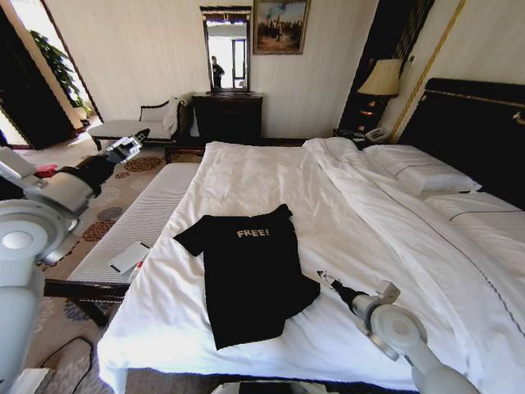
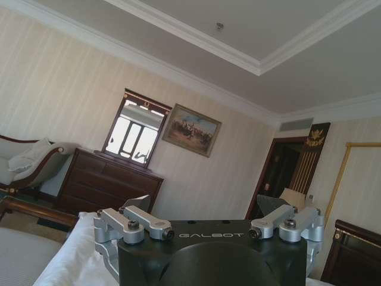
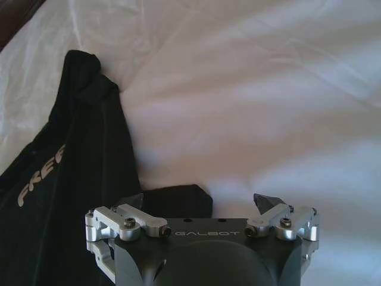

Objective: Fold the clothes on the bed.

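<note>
Right now my right jaws (image 3: pixel 202 204) are hanging low over the bed (image 1: pixel 394 246), spread wide and holding nothing, just beside the lower right corner of the black T-shirt (image 1: pixel 250 271). In my right wrist view, a fold of the black T-shirt (image 3: pixel 65 179) is lying between the two tips and just beyond them, though I cannot tell whether either tip is touching the cloth. The shirt is lying on the white duvet (image 1: pixel 344 189), toward the near left part of the bed, with its "FREE!" lettering (image 1: pixel 253 233) facing up; its right side is looking folded inward, while one sleeve is sticking out to the left. My left jaws (image 1: pixel 130 146) are raised high off to the left, well apart from the shirt, above the upholstered bench (image 1: pixel 139 222) at the bed's side. They are also standing wide and empty, pointing toward the far wall where a dark dresser (image 2: pixel 107 185) and a mirror (image 2: pixel 134 134) are standing
</note>
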You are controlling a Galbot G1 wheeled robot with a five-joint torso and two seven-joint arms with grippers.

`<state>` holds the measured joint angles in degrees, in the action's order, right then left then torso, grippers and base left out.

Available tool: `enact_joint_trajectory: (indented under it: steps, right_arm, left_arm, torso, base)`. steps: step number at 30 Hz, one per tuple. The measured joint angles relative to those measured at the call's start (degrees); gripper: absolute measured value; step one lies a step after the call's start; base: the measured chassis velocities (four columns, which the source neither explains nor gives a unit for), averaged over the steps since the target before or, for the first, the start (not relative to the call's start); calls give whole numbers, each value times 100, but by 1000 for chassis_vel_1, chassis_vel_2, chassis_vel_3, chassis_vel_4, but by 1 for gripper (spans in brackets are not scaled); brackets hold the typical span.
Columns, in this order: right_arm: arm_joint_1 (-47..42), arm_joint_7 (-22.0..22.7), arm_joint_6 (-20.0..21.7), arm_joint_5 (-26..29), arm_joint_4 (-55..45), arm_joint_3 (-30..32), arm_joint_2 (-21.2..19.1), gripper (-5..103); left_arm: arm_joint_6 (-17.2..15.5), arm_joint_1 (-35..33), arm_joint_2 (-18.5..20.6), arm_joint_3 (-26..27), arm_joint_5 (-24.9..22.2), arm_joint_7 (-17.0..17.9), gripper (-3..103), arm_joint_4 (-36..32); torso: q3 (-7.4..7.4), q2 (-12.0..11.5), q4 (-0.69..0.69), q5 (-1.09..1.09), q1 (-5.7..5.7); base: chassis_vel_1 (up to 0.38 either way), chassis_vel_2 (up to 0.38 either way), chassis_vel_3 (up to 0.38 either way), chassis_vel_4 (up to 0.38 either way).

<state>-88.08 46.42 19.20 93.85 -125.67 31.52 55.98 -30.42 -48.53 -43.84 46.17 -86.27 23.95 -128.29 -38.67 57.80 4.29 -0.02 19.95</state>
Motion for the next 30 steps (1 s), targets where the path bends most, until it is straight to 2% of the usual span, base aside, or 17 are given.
enact_joint_trajectory:
  steps: [6,10,11,12,13,14,17,18,20,21,23,24,26,27,28,30]
  right_arm:
    - [46,21,-43,89,283,-57,198,100]
    - [215,86,-45,383,334,-43,309,101]
    - [240,102,-46,407,334,-45,321,97]
    - [252,110,-51,414,334,-50,321,97]
    - [259,121,-68,423,325,-60,316,92]
    - [259,121,-68,423,325,-60,316,92]
    - [226,121,-128,448,294,-65,284,77]
    - [226,121,-128,448,294,-65,284,77]
    - [184,122,-135,451,276,-65,300,66]
    - [174,128,-135,450,271,-73,313,66]
    - [169,153,-132,449,257,-95,330,55]
    - [169,153,-132,449,257,-95,330,55]
    - [164,167,-126,425,255,-125,346,44]
    - [161,168,-126,410,255,-133,350,44]
    - [153,168,-127,376,255,-139,354,33]
    - [149,169,-129,364,255,-139,355,33]
  left_arm:
    - [-40,-111,-223,1,96,-4,100,-47]
    - [-51,-141,-349,-14,224,-62,100,-7]
    - [-57,-133,-369,-23,242,-69,100,20]
    - [-61,-121,-379,-27,249,-74,100,41]
    - [-61,-105,-384,-26,259,-80,100,69]
    - [-61,-105,-384,-26,259,-80,100,69]
    - [-62,-105,-392,9,261,-96,100,104]
    - [-62,-105,-392,9,261,-96,100,104]
    - [-60,-119,-410,15,259,-97,100,123]
    - [-59,-119,-415,16,259,-98,100,131]
    - [-56,-116,-418,16,261,-98,100,154]
    - [-56,-116,-418,16,261,-98,100,154]
    - [-49,-118,-420,22,269,-98,100,177]
    - [-46,-129,-421,29,271,-98,100,182]
    - [-41,-159,-421,40,279,-98,100,188]
    - [-39,-172,-421,46,282,-98,100,189]
  torso:
    - [-1,0,2,2,0]
    - [-1,0,1,2,1]
    - [-1,0,0,1,1]
    - [-1,0,0,1,1]
    - [-1,0,1,2,1]
    - [-1,0,1,2,1]
    - [-1,0,1,2,1]
    - [-1,0,1,2,1]
    - [-1,0,2,1,1]
    - [-1,0,2,2,1]
    - [-1,0,2,1,1]
    - [-1,0,2,1,1]
    - [-1,0,2,2,1]
    - [-1,0,2,2,1]
    - [-1,0,2,2,1]
    - [-1,0,2,2,1]
  base:
    - [0,0,0,0]
    - [0,0,0,0]
    - [0,0,0,0]
    - [0,0,0,0]
    - [0,0,0,0]
    - [0,0,0,0]
    - [0,0,0,0]
    - [0,0,0,0]
    - [0,0,0,0]
    - [0,0,0,0]
    - [0,0,0,0]
    - [0,0,0,0]
    - [0,0,0,0]
    - [0,0,0,0]
    - [0,0,0,0]
    - [0,0,0,0]
